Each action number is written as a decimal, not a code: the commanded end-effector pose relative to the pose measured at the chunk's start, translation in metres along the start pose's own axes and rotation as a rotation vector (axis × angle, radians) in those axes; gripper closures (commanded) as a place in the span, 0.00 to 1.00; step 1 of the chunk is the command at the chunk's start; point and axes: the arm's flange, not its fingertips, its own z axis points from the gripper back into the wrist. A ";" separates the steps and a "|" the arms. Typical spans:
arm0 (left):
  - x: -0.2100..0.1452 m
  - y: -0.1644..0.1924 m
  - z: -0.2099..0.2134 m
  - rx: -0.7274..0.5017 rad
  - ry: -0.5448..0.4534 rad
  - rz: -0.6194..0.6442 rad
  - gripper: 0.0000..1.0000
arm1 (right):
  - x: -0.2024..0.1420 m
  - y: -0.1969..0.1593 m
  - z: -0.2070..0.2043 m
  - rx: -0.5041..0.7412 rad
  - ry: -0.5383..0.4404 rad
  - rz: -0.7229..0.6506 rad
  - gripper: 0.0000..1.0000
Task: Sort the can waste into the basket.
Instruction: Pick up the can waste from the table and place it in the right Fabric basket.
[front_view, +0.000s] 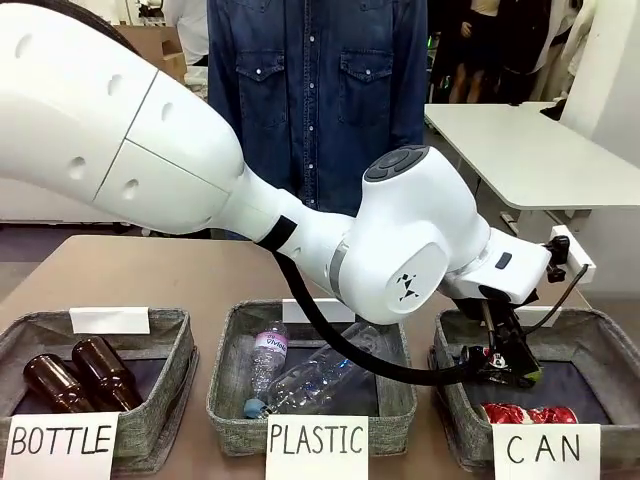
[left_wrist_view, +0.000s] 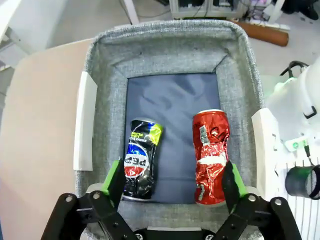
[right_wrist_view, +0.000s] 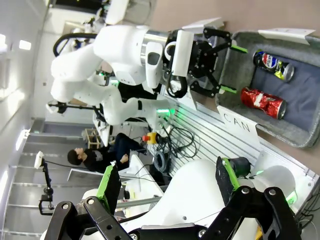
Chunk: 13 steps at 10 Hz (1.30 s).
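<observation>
We see 3 grey fabric baskets in a row along the table's (front_view: 200, 262) near edge, signed "BOTTLE", "PLASTIC" and "CAN". The left arm reaches across the middle, and its left gripper (front_view: 508, 362) hangs over the CAN basket (front_view: 596, 345) at the right end of the row. In the left wrist view the green-padded fingers (left_wrist_view: 115, 176) are spread wide with nothing between them.

Both cans lie side by side on the dark floor of the CAN basket: the Pepsi can (left_wrist_view: 141, 158) and the crushed red can (left_wrist_view: 210, 155), slightly apart, neither touched by the fingers.

The BOTTLE basket (front_view: 30, 333) holds 2 brown glass bottles (front_view: 85, 374); the PLASTIC basket (front_view: 236, 330) holds clear plastic bottles (front_view: 300, 375).

The right gripper (right_wrist_view: 167, 187) is held high, its fingers spread and holding nothing. A person in a denim shirt (front_view: 315, 95) stands at the far edge.
</observation>
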 end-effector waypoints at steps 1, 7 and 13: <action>0.002 0.000 0.015 -0.046 0.055 0.051 0.00 | 0.002 0.003 0.002 0.001 -0.008 -0.011 0.00; -0.010 -0.018 0.161 -0.086 0.373 0.069 0.13 | 0.002 0.003 0.002 0.001 -0.008 -0.011 0.00; -0.117 0.072 0.378 0.059 0.356 0.673 0.13 | 0.002 0.003 0.002 0.001 -0.008 -0.011 0.00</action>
